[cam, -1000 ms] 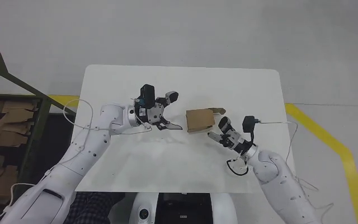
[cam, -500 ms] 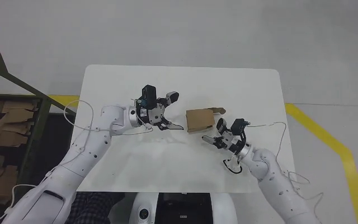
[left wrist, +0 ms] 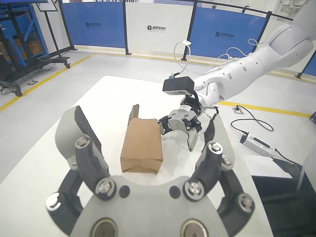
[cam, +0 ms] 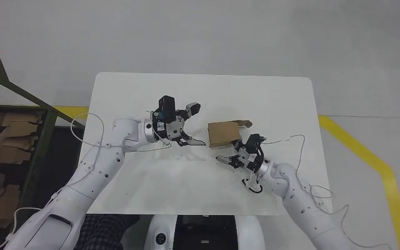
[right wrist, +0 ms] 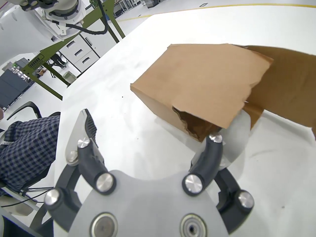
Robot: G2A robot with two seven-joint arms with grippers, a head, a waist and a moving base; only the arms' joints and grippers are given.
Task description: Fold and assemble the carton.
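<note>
A brown carton [cam: 223, 134] lies on its side near the middle of the white table [cam: 275, 100], one flap [cam: 241, 123] sticking out at its far right end. My left gripper [cam: 195, 125] hovers open just left of the carton, with the box [left wrist: 142, 146] lying ahead between its spread fingers. My right gripper [cam: 230, 153] is open at the carton's near right corner. In the right wrist view one finger [right wrist: 233, 134] sits tucked under the torn flap edge of the carton [right wrist: 197, 87], while the other finger [right wrist: 84, 124] stands off to the side. The right gripper [left wrist: 177, 131] also appears beyond the box.
Bare table surface [cam: 156, 181] spreads around the carton on all sides. A rack of flat cardboard [cam: 19, 134] stands off the table's left side. A power adapter and cable [left wrist: 256, 144] lie on the floor beyond the table's edge.
My right arm has swung in toward the carton, bringing its gripper from the right of the box to its near corner. The left arm and the carton have stayed put.
</note>
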